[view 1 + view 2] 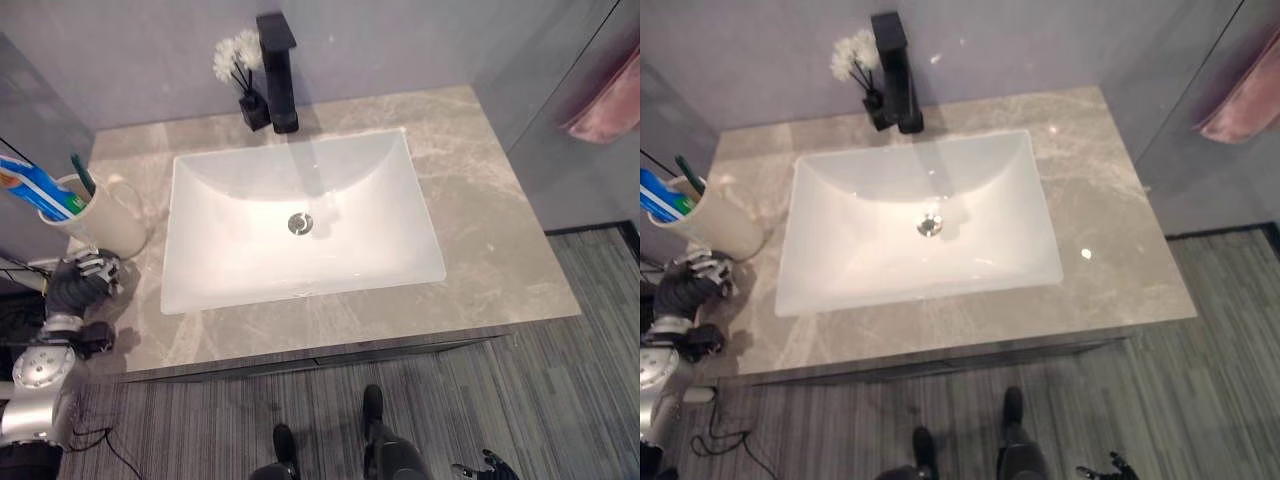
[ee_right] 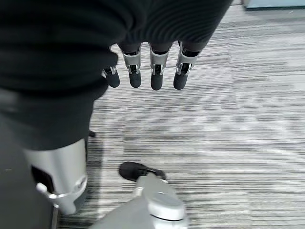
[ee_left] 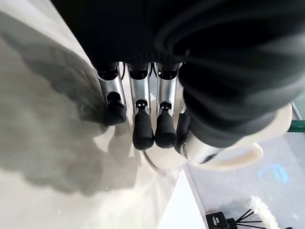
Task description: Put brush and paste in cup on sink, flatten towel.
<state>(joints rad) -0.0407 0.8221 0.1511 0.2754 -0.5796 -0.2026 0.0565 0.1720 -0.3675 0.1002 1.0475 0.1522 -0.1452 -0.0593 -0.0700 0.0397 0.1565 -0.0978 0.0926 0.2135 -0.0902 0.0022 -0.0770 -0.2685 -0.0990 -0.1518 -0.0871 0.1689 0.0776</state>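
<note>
One cream cup (image 1: 105,218) stands at the left end of the grey marble table (image 1: 500,240), holding one blue toothpaste tube (image 1: 38,189) and one green toothbrush (image 1: 82,174). The left robot hand (image 1: 82,280) sits just beside the cup, fingers nearly closed; whether they touch it is unclear. One pink towel (image 1: 610,100) hangs on the grey wall at right. One white sink (image 1: 300,220), one black faucet (image 1: 279,70), and striped floor (image 1: 560,400), above which hangs the right robot hand (image 2: 145,71), fingers relaxed and apart.

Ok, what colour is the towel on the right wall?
Pink; the towel shows best in the left eye view.
</note>
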